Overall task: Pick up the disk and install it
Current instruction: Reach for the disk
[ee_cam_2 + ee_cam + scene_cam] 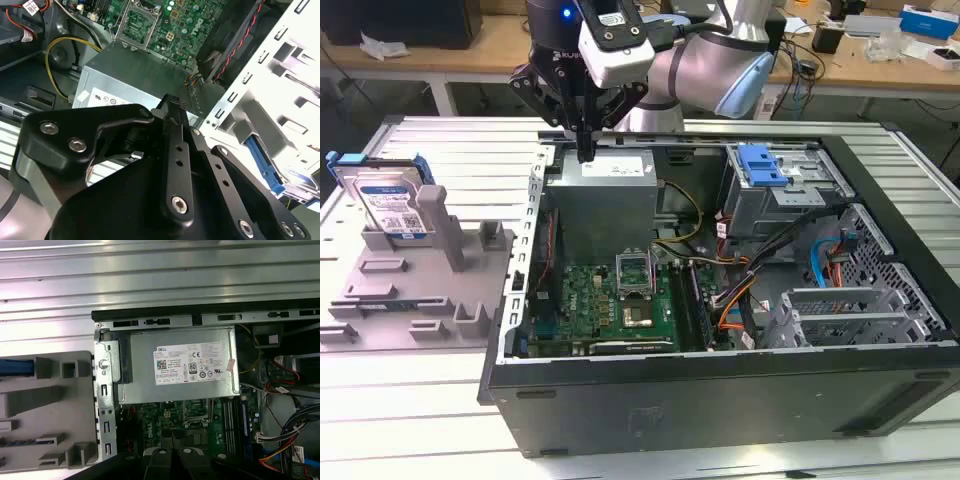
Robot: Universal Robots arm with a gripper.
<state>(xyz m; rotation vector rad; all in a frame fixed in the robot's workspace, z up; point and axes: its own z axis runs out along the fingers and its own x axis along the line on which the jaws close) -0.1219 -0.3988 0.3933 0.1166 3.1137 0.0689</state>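
The disk point(388, 203) stands upright in a grey holder point(415, 295) at the exterior view's left, beside the open computer case point(720, 395). It is silver with a white-and-blue label and a blue bracket. In the first wrist view its blue edge point(15, 368) shows by the holder. My gripper point(585, 150) hangs over the case's back corner, just above the grey power supply point(610, 200), well to the right of the disk. Its fingers are shut together with nothing between them; the black fingertips point(172, 106) show above the power supply point(180, 365).
Inside the case lie a green motherboard point(610, 295), bundles of cables point(760, 270) and a metal drive cage with a blue latch point(763, 165) at the back right. The case rests on a ribbed metal table point(450, 150). A cluttered wooden bench point(880, 40) stands behind.
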